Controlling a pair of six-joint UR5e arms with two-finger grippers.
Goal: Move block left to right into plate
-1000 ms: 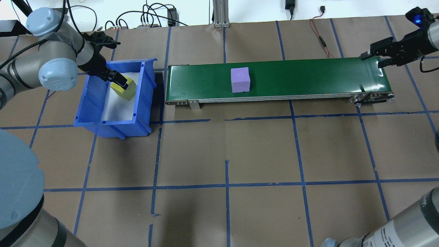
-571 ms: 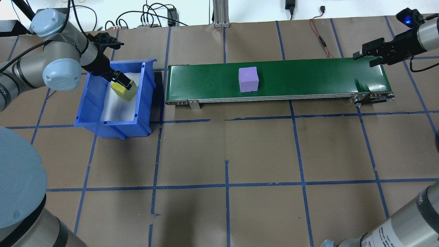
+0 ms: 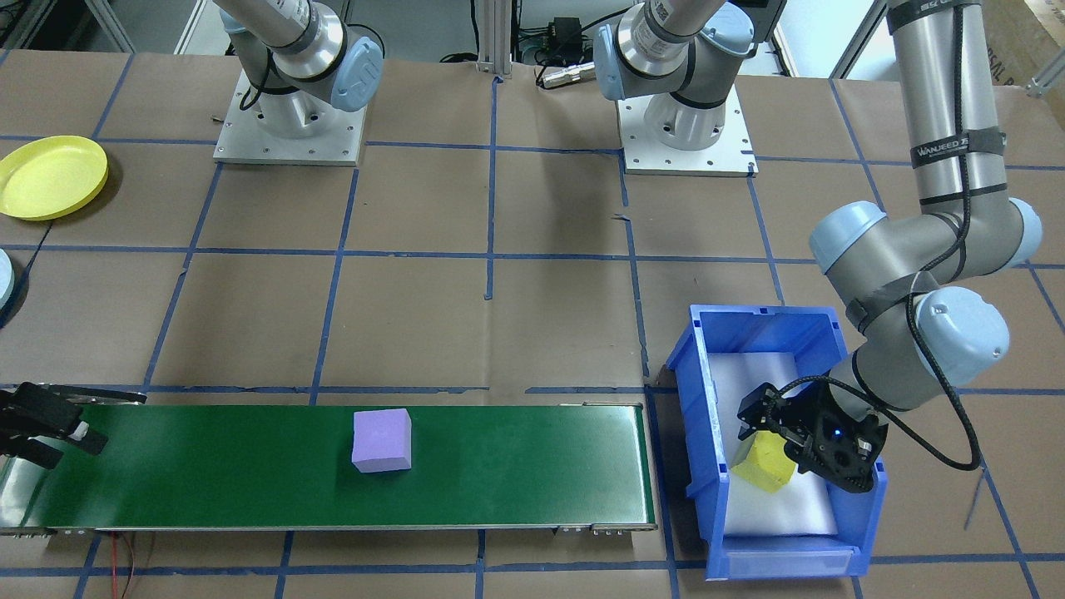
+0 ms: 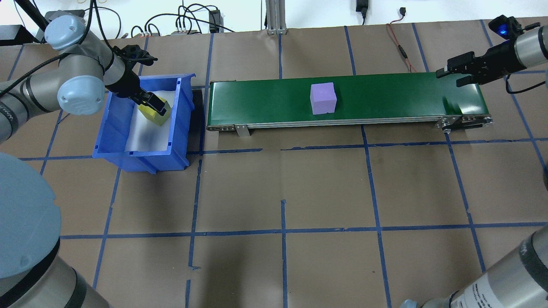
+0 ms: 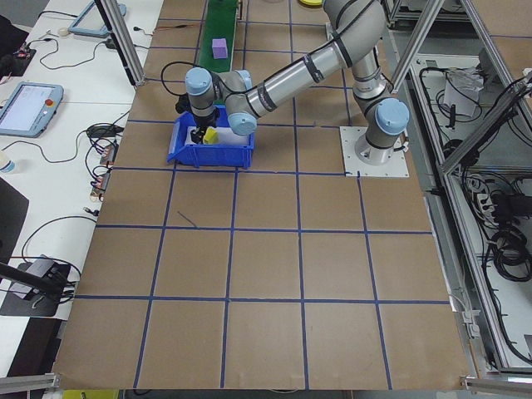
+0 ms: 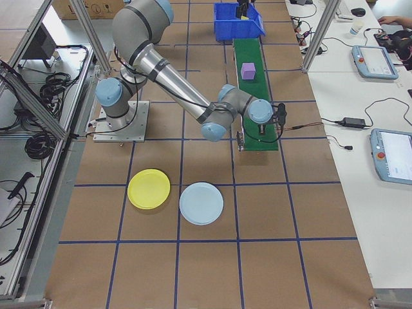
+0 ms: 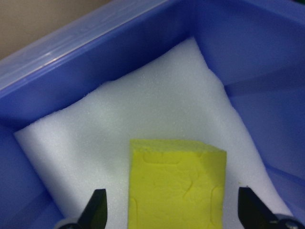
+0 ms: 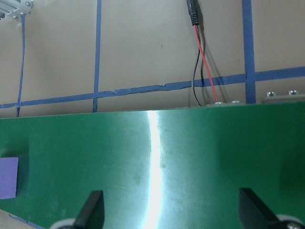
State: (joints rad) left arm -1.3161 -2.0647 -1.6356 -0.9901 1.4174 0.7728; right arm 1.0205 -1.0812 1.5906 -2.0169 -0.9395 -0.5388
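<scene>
resting mid-belt (image 4: 385, 92), pale purple foam cube (image 4: 323, 98), edges crisp

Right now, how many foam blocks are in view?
2. A purple block sits on the green conveyor belt; a yellow block lies in the blue bin. None appear hidden.

The purple block (image 4: 323, 98) has ridden further right along the belt (image 4: 385, 96) — right gripper (image 4: 453, 73) shifted left.

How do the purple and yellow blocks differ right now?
The purple block sits free on the green conveyor; the yellow block lies in the blue bin. The open left gripper straddles the yellow block; the right gripper is far from the purple block. Both look like foam.
</scene>
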